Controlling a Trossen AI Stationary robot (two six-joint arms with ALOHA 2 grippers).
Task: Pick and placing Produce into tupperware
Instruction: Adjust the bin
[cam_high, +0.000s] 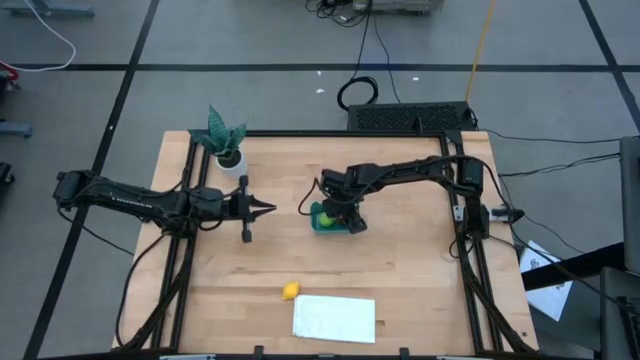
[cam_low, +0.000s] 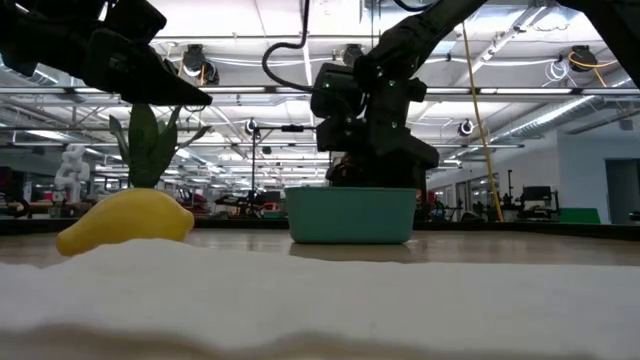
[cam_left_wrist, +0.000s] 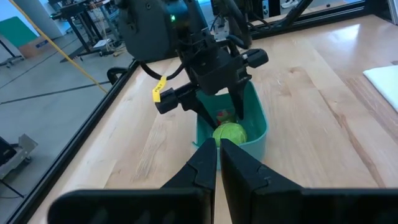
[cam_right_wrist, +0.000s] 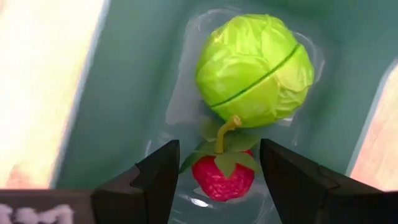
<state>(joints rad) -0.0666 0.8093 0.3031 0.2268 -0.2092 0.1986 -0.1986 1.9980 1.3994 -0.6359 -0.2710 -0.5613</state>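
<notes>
The teal tupperware (cam_high: 330, 223) (cam_low: 350, 215) stands mid-table. On its floor lie the lime-green round piece (cam_right_wrist: 255, 68) (cam_left_wrist: 229, 132) and the small red piece (cam_right_wrist: 222, 177), side by side. The yellow lemon piece (cam_high: 290, 291) (cam_low: 125, 222) rests on the wood near the table's front edge. My right gripper (cam_right_wrist: 219, 150) (cam_high: 340, 212) points down into the tub, open, one finger on each side of the red piece with gaps showing. My left gripper (cam_high: 270, 209) (cam_left_wrist: 219, 148) hovers shut, level, just left of the tub, pointing at it.
A flat white sheet (cam_high: 334, 318) lies at the front edge, right of the lemon. A potted green plant (cam_high: 225, 140) stands at the far left corner. Black rails frame the table's left and right sides. Bare wood (cam_high: 400, 260) lies between the tub and the sheet.
</notes>
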